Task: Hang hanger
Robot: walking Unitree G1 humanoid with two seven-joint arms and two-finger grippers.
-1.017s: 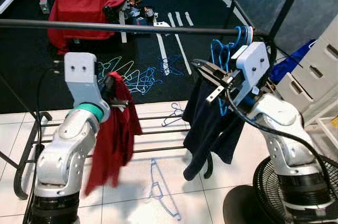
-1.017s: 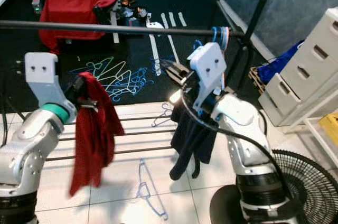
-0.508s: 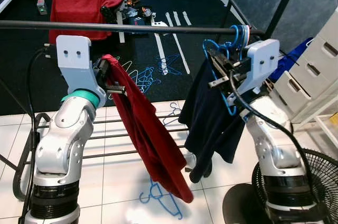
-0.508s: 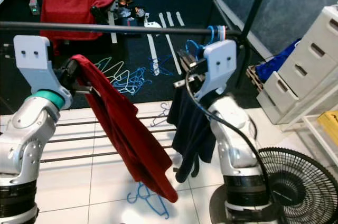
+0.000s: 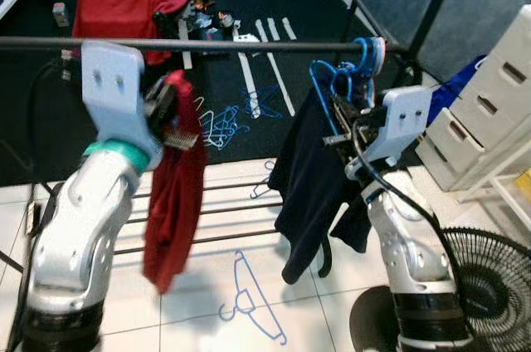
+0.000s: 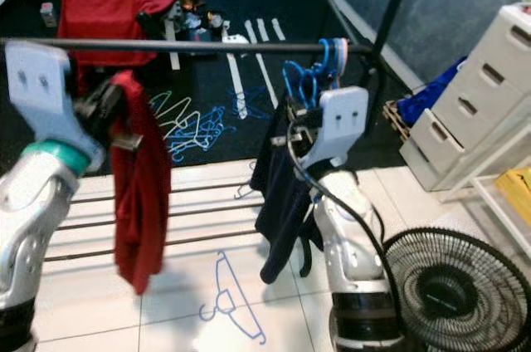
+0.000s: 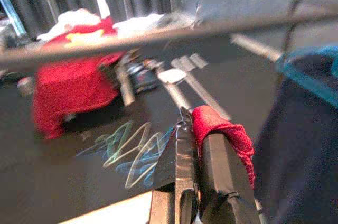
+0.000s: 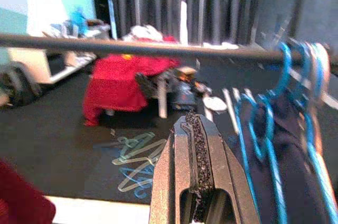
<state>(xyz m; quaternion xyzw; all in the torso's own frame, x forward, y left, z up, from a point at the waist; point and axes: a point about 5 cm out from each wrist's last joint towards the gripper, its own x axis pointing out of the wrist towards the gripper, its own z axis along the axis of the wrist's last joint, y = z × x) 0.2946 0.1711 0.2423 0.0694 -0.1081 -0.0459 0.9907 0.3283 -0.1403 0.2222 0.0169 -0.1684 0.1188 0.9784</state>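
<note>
**Hanger with the navy garment close under the rail, already hooked**

Hanger (image 5: 332, 90) in blue hangs from the black clothes rail (image 5: 207, 43) beside our empty right gripper, with a navy garment (image 5: 307, 186) draped from it and falling toward the floor. In the right wrist view the two fingers are pressed together; nothing is pinched between them, and the hangers are off to their right. More blue hangers (image 5: 369, 49) already crowd the rail's right end, just beside ours.

Our left gripper (image 5: 166, 115) is clenched on a red garment (image 5: 174, 194), held up left of centre and below the rail, well apart from the navy one.

From here, we judge the main risk to be the hook missing the rail: it is below the bar, so it must rise over and then settle down. It could still tangle with the other hangers hanging there. The long navy cloth may swing and twist the hanger on the rail. A loose blue hanger (image 5: 249, 302) lies on the near floor tiles, beneath the garments.
</note>
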